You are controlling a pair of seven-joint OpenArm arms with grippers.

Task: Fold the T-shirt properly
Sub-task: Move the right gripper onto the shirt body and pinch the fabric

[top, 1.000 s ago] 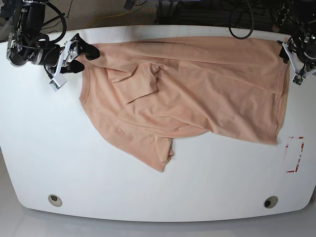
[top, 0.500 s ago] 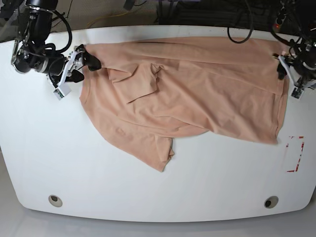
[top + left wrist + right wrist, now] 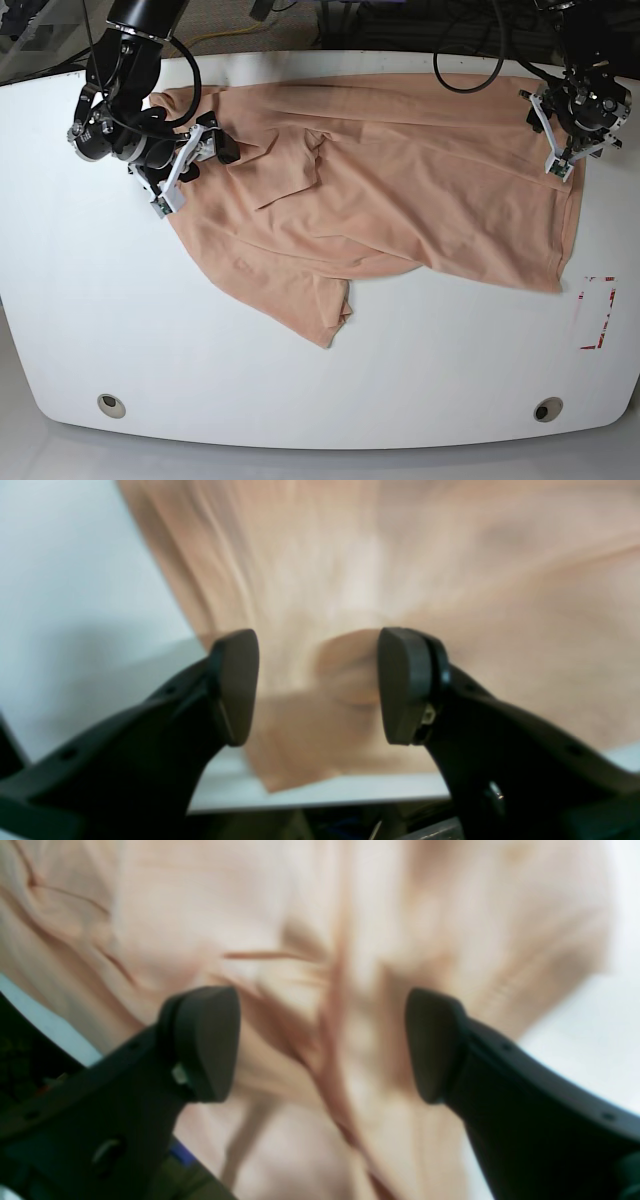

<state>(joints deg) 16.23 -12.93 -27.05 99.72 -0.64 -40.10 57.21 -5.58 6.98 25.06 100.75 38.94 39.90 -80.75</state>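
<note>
A broad white surface (image 3: 320,380) with rounded corners carries a large peach, short-sleeved T-shirt of thin soft fabric (image 3: 400,190), spread rumpled across its far half. The garment reaches from the far-left area to the far-right edge, one sleeve (image 3: 325,305) pointing toward the near side and a loose fold of cloth (image 3: 285,165) lying over the chest. Two round holes (image 3: 112,405) mark the near corners of the surface, and a red-and-white rectangular marker (image 3: 596,312) lies near the right edge, apart from the shirt's hem.

The right gripper (image 3: 205,152), seen at the left of the base view, sits over the shirt's left end; in its wrist view its dark fingers (image 3: 205,1040) stand spread wide, with creased peach fabric between and beneath them, and nothing pinched that can be made out. The left gripper (image 3: 555,135), at the right of the base view, hangs over the shirt's far-right edge; its wrist view shows its dark fingers (image 3: 235,685) apart, a raised fold of fabric in the gap between them, close to the right-hand pad. Both wrist views are blurred, so whether cloth touches either pad cannot be told.
</note>
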